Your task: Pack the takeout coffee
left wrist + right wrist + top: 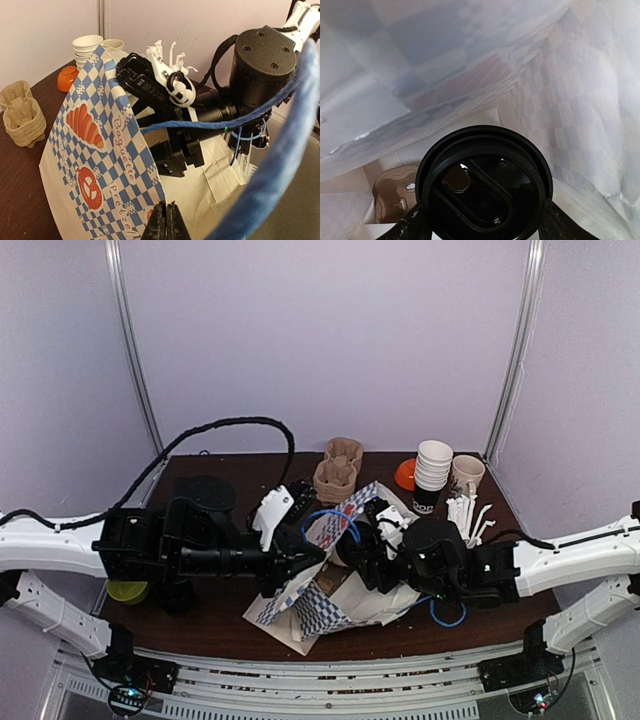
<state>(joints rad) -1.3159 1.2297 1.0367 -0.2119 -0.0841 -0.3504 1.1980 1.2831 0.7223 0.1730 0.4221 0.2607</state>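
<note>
Right gripper (484, 225) inside the bag (95, 150), fingers clamped on either side of the cup (485, 192), dark lid on; brown tray (395, 200) on the bag floor just beyond; left gripper (165, 222), fingers together, pinching the bag's rim

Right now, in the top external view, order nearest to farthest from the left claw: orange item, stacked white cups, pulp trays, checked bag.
1. Checked bag, held by the left claw.
2. Pulp trays, behind it, centre.
3. Orange item, back right.
4. Stacked white cups, farther right.
</note>
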